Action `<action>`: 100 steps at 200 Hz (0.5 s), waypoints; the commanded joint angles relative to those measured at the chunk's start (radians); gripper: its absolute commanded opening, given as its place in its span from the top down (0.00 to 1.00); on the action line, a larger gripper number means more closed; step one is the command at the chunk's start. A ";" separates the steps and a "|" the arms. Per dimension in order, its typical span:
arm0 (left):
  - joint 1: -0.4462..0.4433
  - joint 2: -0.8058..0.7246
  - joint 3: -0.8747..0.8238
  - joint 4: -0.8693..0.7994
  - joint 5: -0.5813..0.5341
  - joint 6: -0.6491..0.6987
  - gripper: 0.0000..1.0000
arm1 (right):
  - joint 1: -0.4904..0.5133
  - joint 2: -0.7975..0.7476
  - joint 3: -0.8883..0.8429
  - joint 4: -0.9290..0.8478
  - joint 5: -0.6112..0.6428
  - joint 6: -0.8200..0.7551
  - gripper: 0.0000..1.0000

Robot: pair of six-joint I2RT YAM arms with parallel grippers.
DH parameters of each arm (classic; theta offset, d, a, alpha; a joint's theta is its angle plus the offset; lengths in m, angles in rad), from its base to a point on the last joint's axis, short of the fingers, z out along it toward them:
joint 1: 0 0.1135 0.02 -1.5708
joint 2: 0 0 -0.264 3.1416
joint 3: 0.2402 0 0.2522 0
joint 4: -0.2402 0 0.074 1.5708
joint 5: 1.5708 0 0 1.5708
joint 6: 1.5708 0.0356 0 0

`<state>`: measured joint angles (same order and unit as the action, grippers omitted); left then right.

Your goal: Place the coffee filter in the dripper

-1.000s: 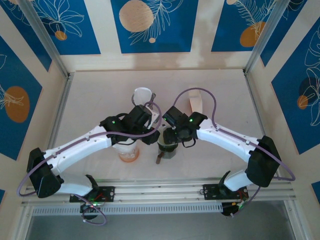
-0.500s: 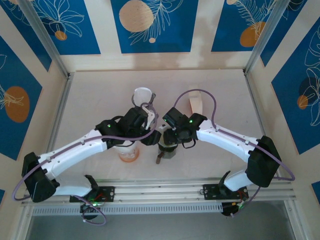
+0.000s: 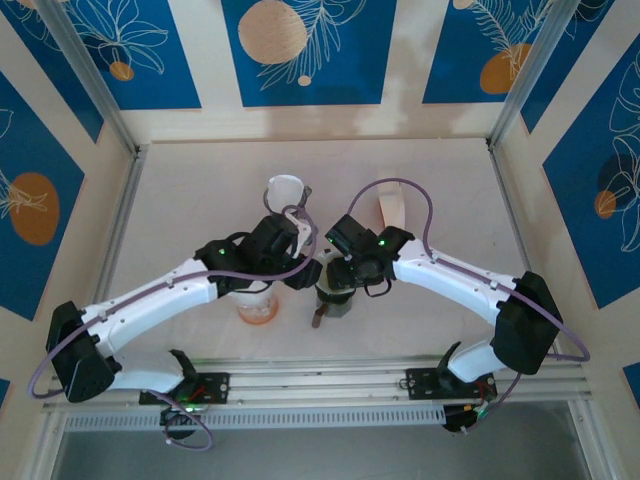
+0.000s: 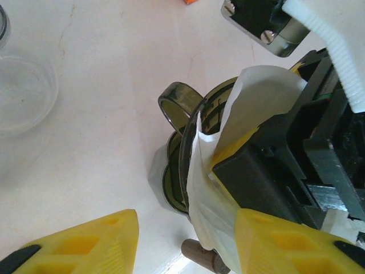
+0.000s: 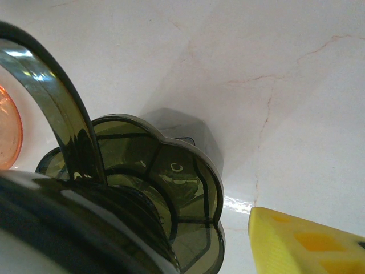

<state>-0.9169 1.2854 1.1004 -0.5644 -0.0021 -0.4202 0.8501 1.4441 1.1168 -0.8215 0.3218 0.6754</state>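
The dripper (image 4: 182, 171) is a dark olive see-through cone with a loop handle, standing on a grey faceted pot at the table centre (image 3: 335, 297). The white paper coffee filter (image 4: 228, 142) lies draped inside it and over its near rim. My right gripper (image 3: 343, 270) straddles the dripper's wall: one yellow finger presses into the filter from inside, and its other finger (image 5: 302, 240) stands outside, apart from the dripper's scalloped base (image 5: 188, 188). My left gripper (image 4: 182, 242) is open just short of the dripper, the filter's lower edge next to its right finger (image 4: 285, 245).
The pot's short brown wooden handle sticks out below the dripper. An orange cup (image 3: 256, 305) sits under my left arm, and a white cup (image 3: 285, 188) stands behind it. A pale folded item (image 3: 392, 205) lies at back right. A clear glass dish (image 4: 23, 91) sits left.
My left arm has swung its elbow outward and its gripper has shifted slightly at the dripper, the jaws now wider than a second ago. The right arm and dripper have not moved.
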 commanded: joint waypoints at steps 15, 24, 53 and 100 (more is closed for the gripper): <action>-0.005 0.017 0.008 -0.053 -0.025 0.011 0.57 | -0.003 0.016 -0.005 0.010 0.001 0.016 0.39; -0.005 0.017 0.008 -0.059 -0.027 0.016 0.58 | -0.005 0.012 -0.002 0.011 0.002 0.017 0.39; -0.005 0.018 0.017 -0.081 -0.021 0.032 0.61 | -0.008 0.003 0.012 0.011 0.002 0.017 0.39; -0.005 0.008 0.011 -0.081 -0.022 0.031 0.61 | -0.009 -0.049 0.026 0.026 0.007 0.014 0.38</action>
<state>-0.9169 1.2984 1.1004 -0.5980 -0.0093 -0.4091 0.8471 1.4418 1.1198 -0.8127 0.3222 0.6758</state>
